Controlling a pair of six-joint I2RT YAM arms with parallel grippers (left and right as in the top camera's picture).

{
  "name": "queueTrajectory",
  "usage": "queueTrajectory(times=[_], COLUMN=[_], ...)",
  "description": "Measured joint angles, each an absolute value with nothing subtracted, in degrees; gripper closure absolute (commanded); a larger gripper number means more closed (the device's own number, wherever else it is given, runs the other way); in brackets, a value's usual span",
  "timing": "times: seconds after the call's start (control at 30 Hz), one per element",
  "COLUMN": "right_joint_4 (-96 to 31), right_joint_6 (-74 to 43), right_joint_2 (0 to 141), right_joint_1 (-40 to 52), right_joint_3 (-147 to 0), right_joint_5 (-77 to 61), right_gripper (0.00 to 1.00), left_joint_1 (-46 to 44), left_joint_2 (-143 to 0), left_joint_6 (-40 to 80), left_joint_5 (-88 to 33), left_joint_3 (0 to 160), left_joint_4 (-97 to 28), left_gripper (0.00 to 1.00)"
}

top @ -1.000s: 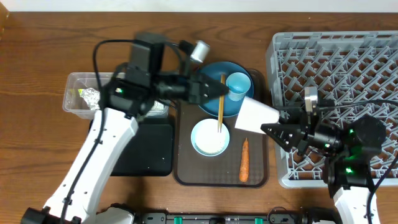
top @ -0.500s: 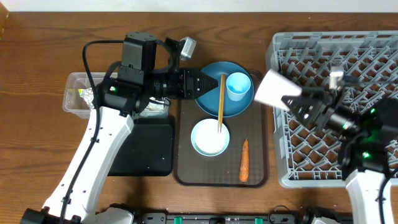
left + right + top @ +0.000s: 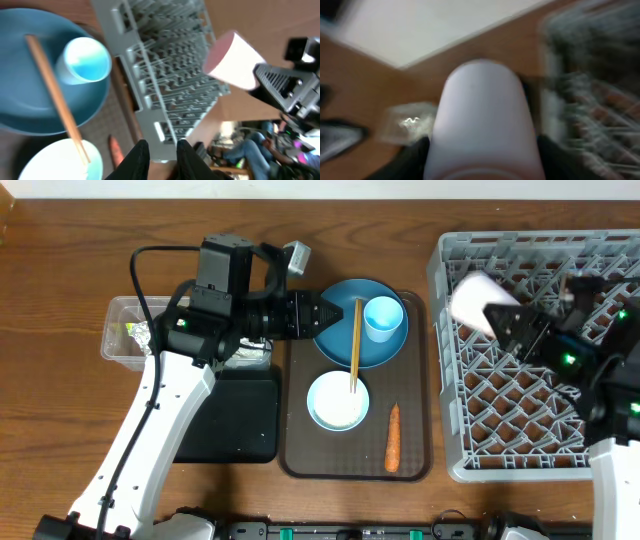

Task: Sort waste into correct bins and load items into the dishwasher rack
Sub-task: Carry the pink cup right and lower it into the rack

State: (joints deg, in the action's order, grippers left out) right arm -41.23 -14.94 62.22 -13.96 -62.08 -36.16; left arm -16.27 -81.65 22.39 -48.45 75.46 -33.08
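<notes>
We saw the right gripper [image 3: 503, 320] clamp the pink cup [image 3: 478, 300], its long axis running leftward from the jaws, above the dishwasher rack's [image 3: 520, 410] left side, while the left gripper [image 3: 342, 320] hung slightly parted and empty.

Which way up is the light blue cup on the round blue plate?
Upright: the light blue cup stands on the blue plate, open mouth facing up.

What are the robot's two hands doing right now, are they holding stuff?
Left hand: open just a little, holding nothing.
Right hand: closed on the pink cup, above the dishwasher rack.
</notes>
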Motion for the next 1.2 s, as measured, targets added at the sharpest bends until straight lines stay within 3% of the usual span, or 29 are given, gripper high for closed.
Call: queueTrajectory(times=[0.1,0.27,0.33,0.37,0.77,1.2], right_joint_4=[-50.09,-56.47,-58.0,-58.39,-58.83,-57.32], right_joint_6=[-8.49,-3.42,-2.28,-1.87,-0.14,0.32], right_joint_2=[62.11,62.17,62.72,63.2,73.32,78.37], right_joint_1=[-13.78,-13.65,-13.65,-13.63,-7.38,-4.91], right_joint_3=[-65.39,-67.05,-67.05,-67.05,-67.09,-67.09], right_joint_5=[-26.57,-19.11,-17.65,-17.08,-12.4,-9.04], right_gripper=[0.81,0.86,0.86,0.87,0.89,0.92], left_joint_1=[-16.27,-16.27,-16.27,-16.27,-16.27,-16.27], left_joint_2=[-81.65,-81.65,-81.65,-81.65,-81.65,-81.65], left_joint_6=[22.39,21.91,21.82,21.93,22.2,22.2], left_joint_5=[-45.19,-38.41,-35.97,-35.03,-31.46,-31.27], left_joint_3=[75.46,75.44,75.44,75.44,75.44,75.44], left_joint_4=[-33.45,-34.46,-35.16,-35.66,-37.1,-37.08], left_gripper=[0.69,0.38,0.18,0.15,0.04,0.02])
